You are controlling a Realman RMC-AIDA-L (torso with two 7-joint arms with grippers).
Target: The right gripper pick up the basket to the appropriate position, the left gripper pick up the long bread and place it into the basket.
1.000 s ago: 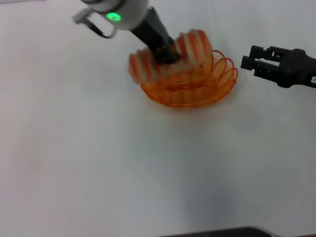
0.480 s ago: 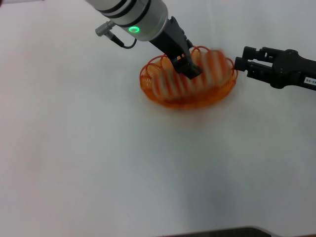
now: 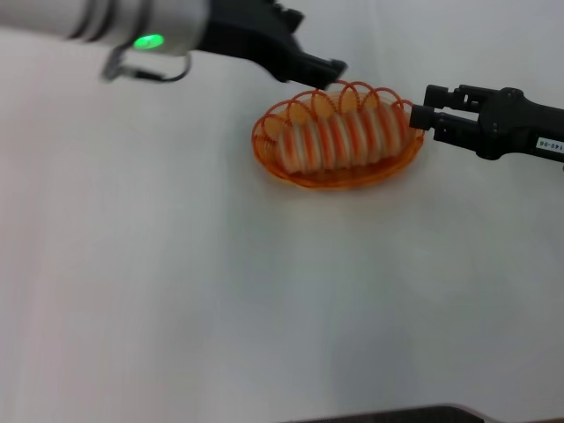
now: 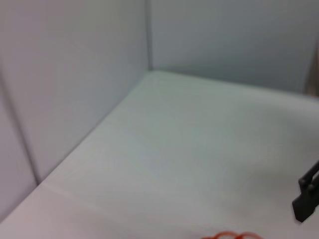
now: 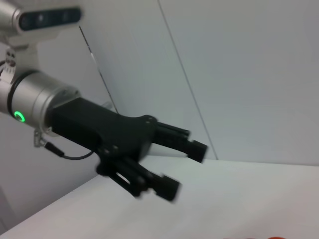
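Observation:
The orange wire basket [image 3: 345, 179] stands on the white table at the back middle. The long bread [image 3: 339, 139], cream with orange-red stripes, lies lengthwise inside it. My left gripper [image 3: 330, 74] is open and empty, hanging just behind and above the basket's back rim; the right wrist view shows it [image 5: 185, 169] with its fingers apart. My right gripper [image 3: 421, 113] is open at the basket's right end, its fingertips right by the rim; I cannot tell whether they touch. A bit of the basket's rim [image 4: 232, 235] shows in the left wrist view.
The white table [image 3: 220, 291] stretches wide to the front and left of the basket. White walls [image 4: 75, 74] close the table off at the back. A dark edge [image 3: 397, 414] runs along the table's front.
My left gripper lowered the long bread into the basket, let it go and pulled up and back. My right gripper edged left, closer to the basket's right rim.

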